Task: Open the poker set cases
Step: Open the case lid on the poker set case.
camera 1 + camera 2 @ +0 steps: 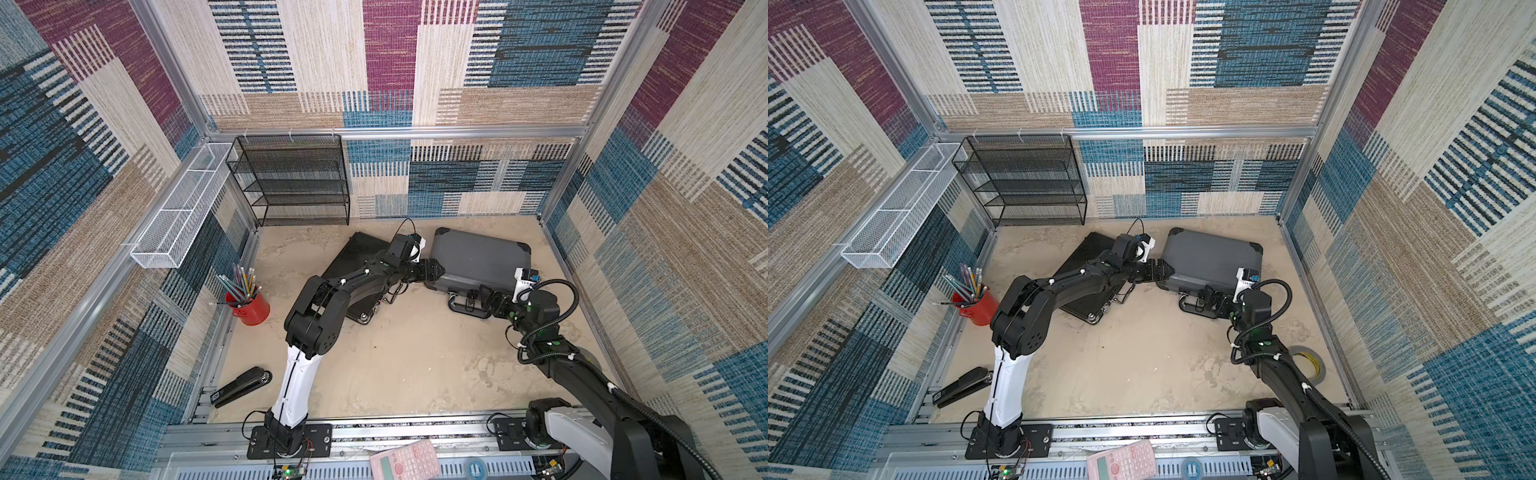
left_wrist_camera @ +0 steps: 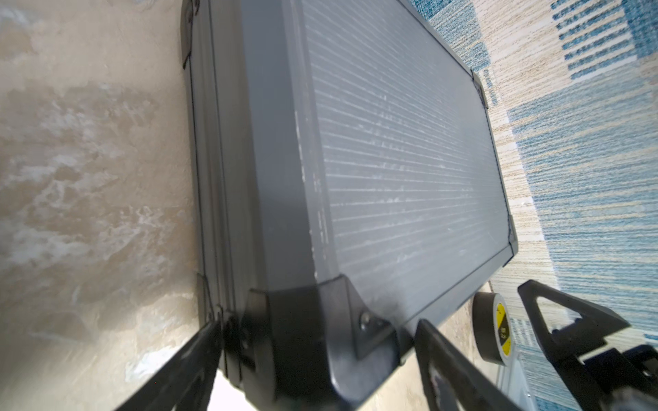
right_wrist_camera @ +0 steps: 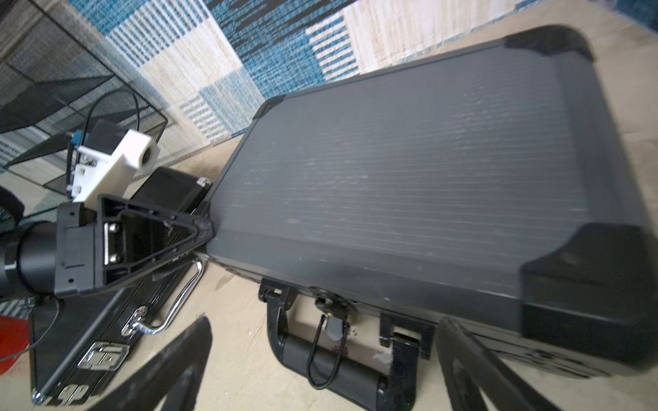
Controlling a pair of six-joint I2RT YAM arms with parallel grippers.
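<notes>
Lying flat at the back right of the bench [image 1: 395, 365], the grey case [image 1: 478, 257] has its handle [image 3: 356, 373] turned toward the arms, lid down. The left jaws stand wide astride its near corner [image 2: 313, 320], probably to steady it or work at the seam; firm contact is unclear. The right jaws hover wide over the handle side, likely seeking a catch. The black case [image 1: 357, 251] lies shut just beside it, its latches [image 3: 103, 356] seemingly fastened.

No text is readable; the yellow-and-black label [image 2: 504, 332] on the tape roll [image 2: 487, 325] beside the grey case [image 2: 391, 160] is blurred.
</notes>
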